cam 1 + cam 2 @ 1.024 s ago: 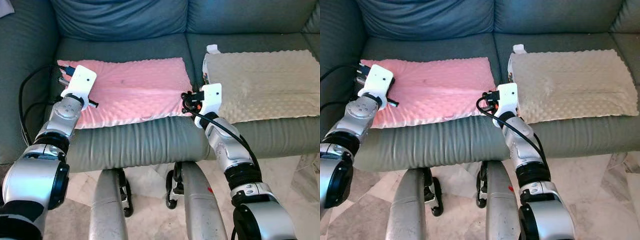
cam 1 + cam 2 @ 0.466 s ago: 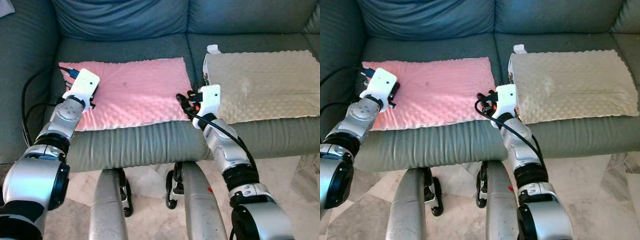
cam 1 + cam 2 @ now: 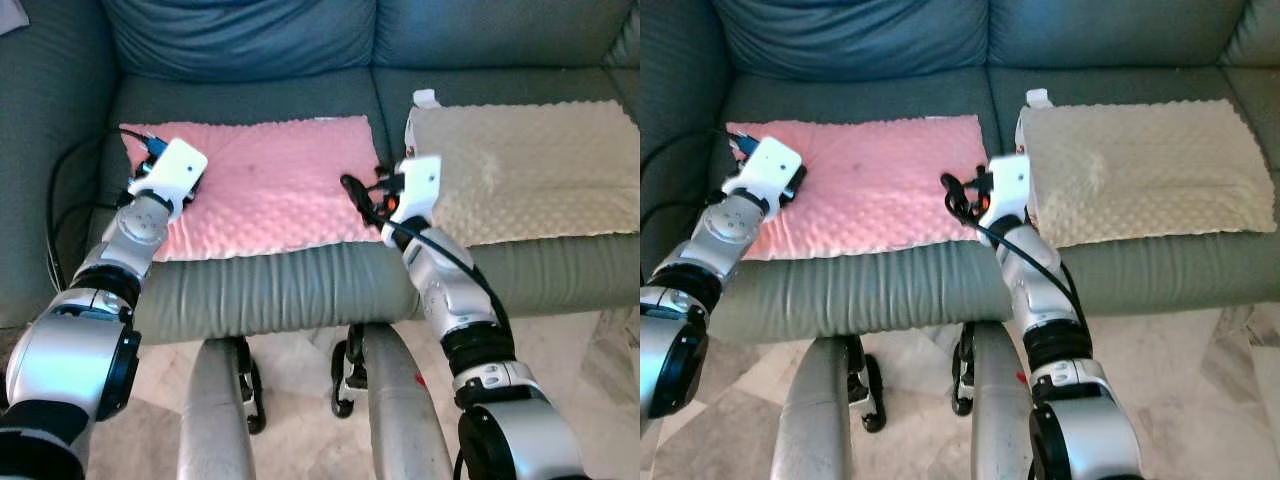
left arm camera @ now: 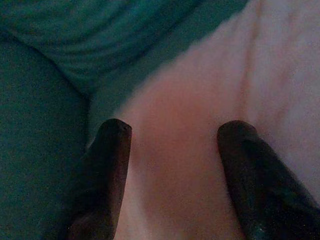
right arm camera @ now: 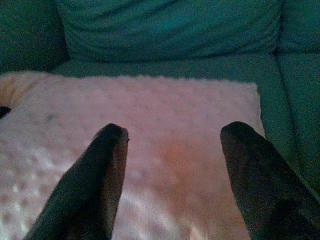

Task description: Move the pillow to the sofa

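A pink dimpled pillow (image 3: 265,185) lies flat on the left seat cushion of the grey-green sofa (image 3: 250,40). My left gripper (image 4: 175,132) is over the pillow's left end, near its far corner; it is open, with pink fabric below and between the fingers (image 4: 107,170). My right gripper (image 3: 362,192) is at the pillow's right edge, pointing across it. It is open too, its fingers (image 5: 100,170) spread above the fabric with nothing between them.
A beige dimpled pillow (image 3: 520,165) covers the right seat cushion, close beside the right wrist. The sofa's arm (image 3: 45,150) rises left of the left gripper. Pale tiled floor (image 3: 300,365) and my own legs (image 3: 215,410) are below the seat front.
Both grippers have moved farther in over the pillow, the left one slightly right and the right one left onto the pillow's edge. The pillow has stayed in place.
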